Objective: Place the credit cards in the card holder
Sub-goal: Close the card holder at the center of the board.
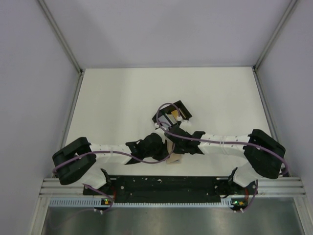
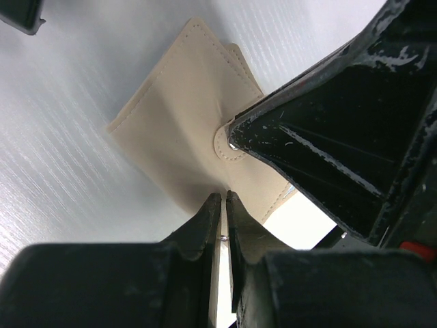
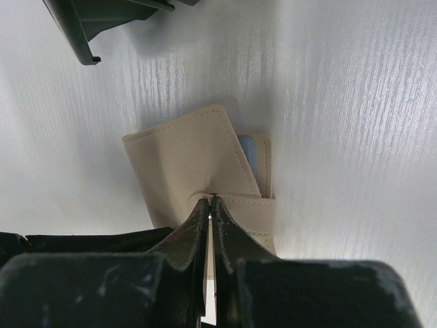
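Both arms meet in the middle, near the front of the tabletop, and the tan card holder sits right between them. The left hand is all but closed, its two fingers nipping the holder's near edge with only a sliver of a gap. The right hand is closed tight, its tips planted on the round snap tab at the end of the strap; whether it pinches the tab or only presses on it is hard to call. A light blue card peeks out from under the holder's flap. Just beyond the hands lies the black tray, its contents too small to read.
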Robot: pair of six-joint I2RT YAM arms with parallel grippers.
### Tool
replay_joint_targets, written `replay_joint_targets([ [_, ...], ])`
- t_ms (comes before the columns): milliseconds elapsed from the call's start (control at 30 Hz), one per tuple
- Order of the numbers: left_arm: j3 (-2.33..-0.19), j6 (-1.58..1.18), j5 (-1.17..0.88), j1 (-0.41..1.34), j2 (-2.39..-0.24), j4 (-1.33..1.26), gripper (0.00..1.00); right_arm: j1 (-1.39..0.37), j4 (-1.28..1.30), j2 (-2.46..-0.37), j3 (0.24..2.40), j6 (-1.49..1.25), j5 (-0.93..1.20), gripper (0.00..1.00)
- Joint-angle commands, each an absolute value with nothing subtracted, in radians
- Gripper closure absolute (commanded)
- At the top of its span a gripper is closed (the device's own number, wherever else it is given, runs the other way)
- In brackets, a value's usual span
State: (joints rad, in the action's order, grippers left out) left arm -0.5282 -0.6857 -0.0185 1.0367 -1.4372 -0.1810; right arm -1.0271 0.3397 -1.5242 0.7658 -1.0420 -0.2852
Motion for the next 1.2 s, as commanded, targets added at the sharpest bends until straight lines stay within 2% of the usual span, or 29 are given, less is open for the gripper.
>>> replay_joint_targets([
  [0, -0.509, -0.692, -0.054, 1.051, -1.444, -0.189, 0.89, -1.046, 0.546, -1.802, 0.650, -1.019, -0.328, 1.00],
  [567, -0.482, -0.712, -0.037, 1.051, -1.414, -0.206, 0.89, -1.078, 0.540, -1.885, 0.615, -1.026, -0.227, 1.00],
  [900, -0.509, -0.681, -0.031, 1.052, -1.408, -0.203, 0.89, -1.074, 0.537, -1.496, 0.624, -1.061, -0.442, 1.00],
  [1167, -0.512, -0.667, -0.009, 1.052, -1.364, -0.175, 0.86, -1.045, 0.529, -1.391, 0.580, -1.091, -0.451, 1.00],
])
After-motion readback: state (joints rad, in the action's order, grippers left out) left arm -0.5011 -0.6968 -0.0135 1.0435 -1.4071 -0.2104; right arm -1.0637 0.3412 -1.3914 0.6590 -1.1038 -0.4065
